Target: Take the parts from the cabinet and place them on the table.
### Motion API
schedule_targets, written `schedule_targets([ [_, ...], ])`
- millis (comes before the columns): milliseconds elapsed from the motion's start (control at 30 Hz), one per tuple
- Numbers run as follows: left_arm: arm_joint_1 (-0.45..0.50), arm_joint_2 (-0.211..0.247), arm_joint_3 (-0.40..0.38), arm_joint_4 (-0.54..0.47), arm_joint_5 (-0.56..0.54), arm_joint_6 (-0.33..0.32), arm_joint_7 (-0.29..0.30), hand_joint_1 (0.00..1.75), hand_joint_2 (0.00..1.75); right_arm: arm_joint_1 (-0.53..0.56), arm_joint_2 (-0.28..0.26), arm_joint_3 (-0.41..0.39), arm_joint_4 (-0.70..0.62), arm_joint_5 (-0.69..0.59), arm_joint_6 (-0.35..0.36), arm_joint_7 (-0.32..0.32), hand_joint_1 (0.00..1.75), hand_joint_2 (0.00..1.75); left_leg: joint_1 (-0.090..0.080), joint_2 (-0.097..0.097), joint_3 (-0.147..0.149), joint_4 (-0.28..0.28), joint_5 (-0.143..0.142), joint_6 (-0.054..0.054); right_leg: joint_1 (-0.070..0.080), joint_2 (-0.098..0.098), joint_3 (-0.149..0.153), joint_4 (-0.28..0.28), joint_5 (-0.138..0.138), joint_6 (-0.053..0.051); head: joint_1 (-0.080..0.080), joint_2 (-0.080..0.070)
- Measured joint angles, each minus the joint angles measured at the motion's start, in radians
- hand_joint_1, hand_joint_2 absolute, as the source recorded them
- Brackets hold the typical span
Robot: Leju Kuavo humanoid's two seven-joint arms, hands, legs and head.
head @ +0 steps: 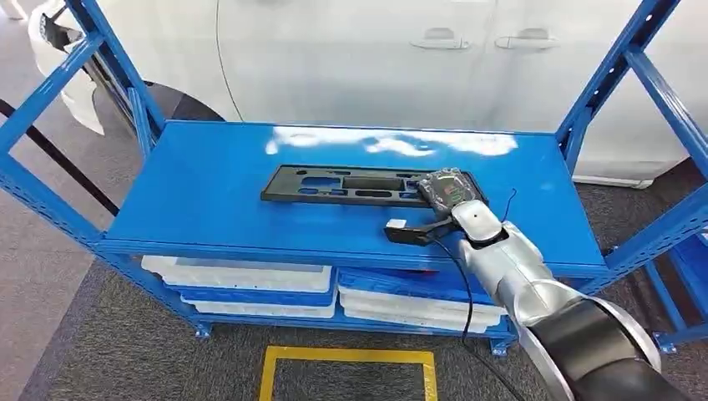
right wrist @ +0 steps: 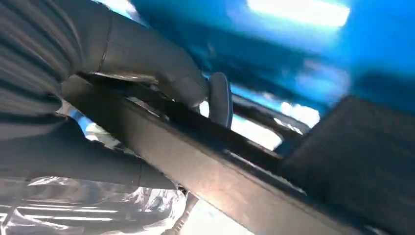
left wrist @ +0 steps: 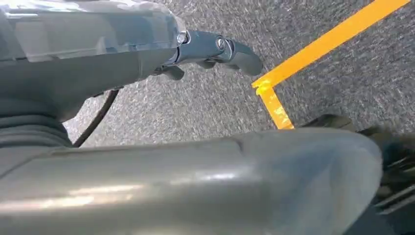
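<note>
- While it lay flat on the blue metal shelf top (head: 209,192), the black part (head: 351,185), a long flat plastic panel pierced with rectangular cut-outs, sat toward the middle-right of that surface, its right end under the right hand (head: 447,190).
- Close up from the right wrist, the thick grey thumb (right wrist: 195,90) pressed on the panel's upper face while a dark finger (right wrist: 98,166) ran beneath its edge, so the right hand pinched the part's rim.
- Glossy and smooth, the shelf top threw back bright patches of light; blue slotted uprights (head: 614,71) rose at its corners.
- White trays (head: 242,276) were stacked on the lower shelf.
- A white car body (head: 376,58) with door handles stood just beyond the far edge.
- Grey speckled carpet (head: 134,359) covered the floor, with a yellow tape outline (head: 346,361) near the robot.
- Over that carpet and tape, the left hand (left wrist: 210,51) hung with its dark fingers loosely extended and nothing in them.
</note>
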Motion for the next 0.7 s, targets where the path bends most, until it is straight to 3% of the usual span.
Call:
schedule_targets([
  [33,0.000,0.000,0.000,0.000,0.001,0.002,0.000,0.00,0.00,-0.002,0.007,-0.006,-0.009,-0.014,-0.021,-0.024,1.75,1.75,-0.004,0.000,0.019,-0.038,-0.011,0.005,0.005,0.002,-0.003,0.005,-0.003,0.004,0.000,0.000],
  [133,-0.001,0.000,0.000,0.000,0.002,0.009,0.000,0.00,0.00,-0.003,0.022,-0.027,-0.042,-0.082,-0.051,-0.106,1.75,1.75,-0.007,-0.003,0.014,-0.040,-0.006,0.021,0.007,0.004,-0.009,0.006,-0.001,0.020,0.000,0.000],
  [167,-0.001,0.000,0.000,0.000,0.000,0.012,0.002,0.00,1.75,-0.004,0.028,-0.037,-0.064,-0.137,-0.050,-0.162,1.71,1.75,-0.008,-0.004,0.013,-0.044,-0.002,0.029,0.005,0.004,-0.009,0.006,0.000,0.027,0.000,0.000],
  [233,-0.002,-0.001,-0.001,0.000,-0.001,0.025,0.002,0.00,1.75,0.001,0.042,-0.069,-0.139,-0.316,0.009,-0.298,1.71,1.75,-0.001,-0.002,0.016,-0.053,0.005,0.041,0.001,0.002,-0.024,0.037,-0.031,0.034,0.000,0.000],
  [267,-0.004,-0.001,-0.001,0.000,-0.001,0.029,0.002,0.00,1.75,0.005,0.046,-0.082,-0.183,-0.400,0.052,-0.343,1.71,1.75,-0.001,-0.002,0.014,-0.053,0.006,0.044,0.000,0.002,-0.049,0.094,-0.067,0.037,0.000,0.000],
  [300,-0.005,-0.002,-0.002,0.000,-0.001,0.035,0.003,0.00,1.75,0.022,0.048,-0.098,-0.270,-0.534,0.132,-0.380,1.75,1.75,-0.002,-0.002,0.014,-0.053,0.005,0.045,0.000,0.001,-0.098,0.202,-0.118,0.041,0.000,0.000],
  [333,-0.004,-0.002,-0.002,0.000,-0.001,0.036,0.004,0.00,1.75,0.037,0.053,-0.102,-0.333,-0.603,0.177,-0.381,1.75,1.75,-0.003,-0.002,0.014,-0.052,0.004,0.046,0.000,0.001,-0.134,0.283,-0.148,0.043,0.000,0.000],
  [367,-0.004,-0.002,-0.003,0.000,-0.001,0.039,0.005,0.00,1.75,0.045,0.055,-0.106,-0.383,-0.646,0.205,-0.384,1.75,1.75,-0.003,-0.002,0.014,-0.052,0.004,0.047,-0.001,0.001,-0.158,0.332,-0.156,0.044,0.000,0.000],
  [400,-0.004,-0.002,-0.003,0.000,-0.001,0.040,0.005,0.00,0.00,0.053,0.055,-0.110,-0.419,-0.688,0.233,-0.400,1.75,1.75,-0.003,-0.005,0.015,-0.052,0.003,0.047,-0.001,0.001,-0.160,0.331,-0.142,0.043,0.000,0.000],
  [433,-0.004,-0.002,-0.003,0.000,0.000,0.041,0.004,0.00,0.00,0.063,0.055,-0.121,-0.464,-0.762,0.279,-0.420,1.75,1.75,-0.003,-0.009,0.016,-0.051,0.003,0.047,0.000,0.001,-0.138,0.282,-0.105,0.041,0.000,0.000],
  [500,-0.004,-0.003,-0.003,0.000,0.008,0.042,-0.001,0.00,0.00,0.086,0.055,-0.142,-0.555,-0.927,0.389,-0.449,1.75,1.75,-0.004,-0.016,0.019,-0.047,-0.001,0.042,0.001,0.001,-0.050,0.095,-0.013,0.029,0.000,0.000],
  [533,-0.001,-0.007,-0.003,0.001,0.012,0.043,-0.007,0.00,0.00,0.097,0.053,-0.151,-0.606,-1.045,0.470,-0.458,1.75,1.75,-0.005,-0.016,0.017,-0.047,-0.002,0.039,0.005,0.000,-0.018,0.021,-0.004,0.020,0.000,0.000],
  [600,0.002,-0.008,-0.002,0.001,0.020,0.046,-0.016,0.00,0.00,0.127,0.052,-0.164,-0.693,-1.251,0.605,-0.461,1.75,1.75,-0.008,-0.016,0.012,-0.044,-0.003,0.028,0.013,0.000,-0.017,0.011,-0.004,0.017,0.000,0.000],
  [667,0.004,-0.009,-0.002,0.002,0.023,0.047,-0.019,0.00,0.00,0.158,0.045,-0.169,-0.770,-1.354,0.658,-0.463,1.75,1.75,-0.005,-0.015,0.017,-0.051,-0.003,0.016,0.016,0.003,-0.015,0.010,-0.005,0.007,0.000,0.000],
  [700,0.004,-0.009,-0.002,0.002,0.027,0.048,-0.019,0.00,0.00,0.168,0.044,-0.169,-0.796,-1.373,0.671,-0.466,1.75,1.75,-0.010,-0.013,0.016,-0.047,-0.010,0.011,0.002,0.000,-0.008,-0.002,0.001,-0.001,0.000,0.000],
])
